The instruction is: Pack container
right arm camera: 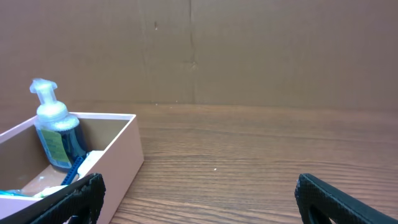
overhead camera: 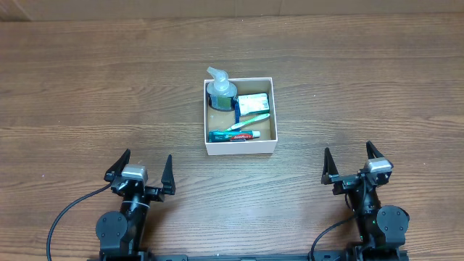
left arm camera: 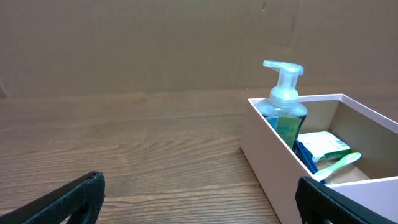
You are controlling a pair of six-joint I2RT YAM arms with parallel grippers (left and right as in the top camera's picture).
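The white container (overhead camera: 239, 148) sits at the table's middle, with a brown floor. Inside it are a blue soap pump bottle (overhead camera: 220, 91), a green-and-white packet (overhead camera: 253, 103), a green toothbrush (overhead camera: 250, 120) and a toothpaste tube (overhead camera: 233, 135). The container also shows at the right of the left wrist view (left arm camera: 267, 152) and at the left of the right wrist view (right arm camera: 121, 158). My left gripper (overhead camera: 141, 171) is open and empty near the front left. My right gripper (overhead camera: 353, 165) is open and empty near the front right. Both are well short of the container.
A brown cardboard wall (left arm camera: 143, 43) stands behind the wooden table (overhead camera: 94, 94). Black cables (overhead camera: 65, 217) run from both arm bases at the front edge.
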